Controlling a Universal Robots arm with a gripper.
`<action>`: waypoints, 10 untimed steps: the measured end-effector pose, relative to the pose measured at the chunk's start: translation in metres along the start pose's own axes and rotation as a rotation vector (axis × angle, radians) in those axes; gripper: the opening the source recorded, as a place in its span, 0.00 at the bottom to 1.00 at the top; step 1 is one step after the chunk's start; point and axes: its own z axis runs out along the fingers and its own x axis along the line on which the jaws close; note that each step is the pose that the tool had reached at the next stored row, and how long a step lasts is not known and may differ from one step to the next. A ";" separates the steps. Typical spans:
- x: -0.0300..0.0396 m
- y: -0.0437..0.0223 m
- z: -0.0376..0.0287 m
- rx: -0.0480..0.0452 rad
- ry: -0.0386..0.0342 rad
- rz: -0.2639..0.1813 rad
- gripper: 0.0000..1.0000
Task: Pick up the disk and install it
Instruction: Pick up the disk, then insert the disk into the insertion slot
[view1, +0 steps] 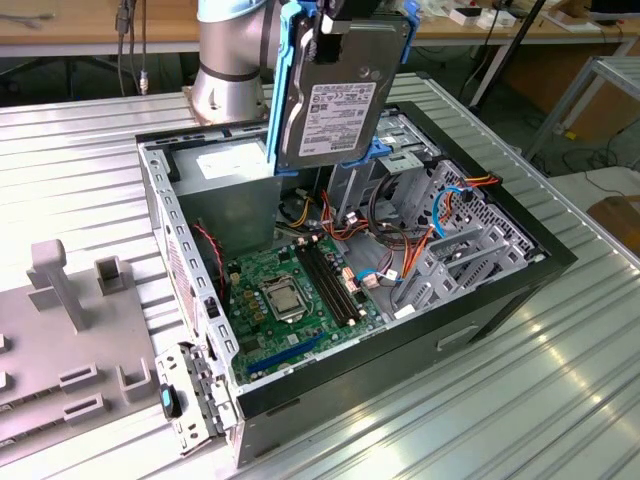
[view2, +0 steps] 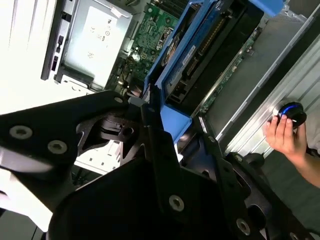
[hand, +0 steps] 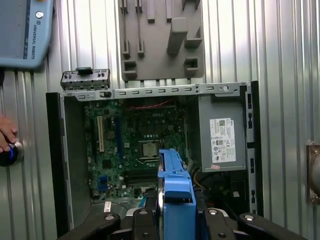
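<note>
Exterior view first: a flat black-and-silver hard disk (view1: 335, 100) with a big white label and blue plastic side rails hangs in the air over an open black computer case (view1: 400, 365), at the end nearest the grey robot arm (view1: 230, 60). The case lies on a ribbed silver metal table (view1: 500, 430) with its open side up. There is free room above the green circuit board (view1: 250, 330). A grey metal power box (view1: 225, 180) sits near the disk's low end. Orange and red wires (view1: 400, 250) crowd the side by the grey metal drive cage (view1: 470, 240). The disk stands on end, tipped a little. Its long side runs up and down, and its label faces this camera. In the first wrist view the disk is seen from its thin edge, with one blue rail (hand: 175, 187) facing the camera. The black gripper (view1: 338, 22) is part open, holding the disk's top end, with black fingers (hand: 215, 222) on each side. In the second wrist view a person's hand (view2: 284, 134) rests on a round blue button (view2: 291, 111).
</note>
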 end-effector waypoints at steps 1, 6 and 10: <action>0.0002 0.0000 0.0000 0.0000 0.0000 0.000 0.37; 0.0002 0.0000 0.0000 0.0009 -0.0001 0.000 0.37; 0.0003 0.0000 0.0000 0.0013 -0.0001 0.000 0.37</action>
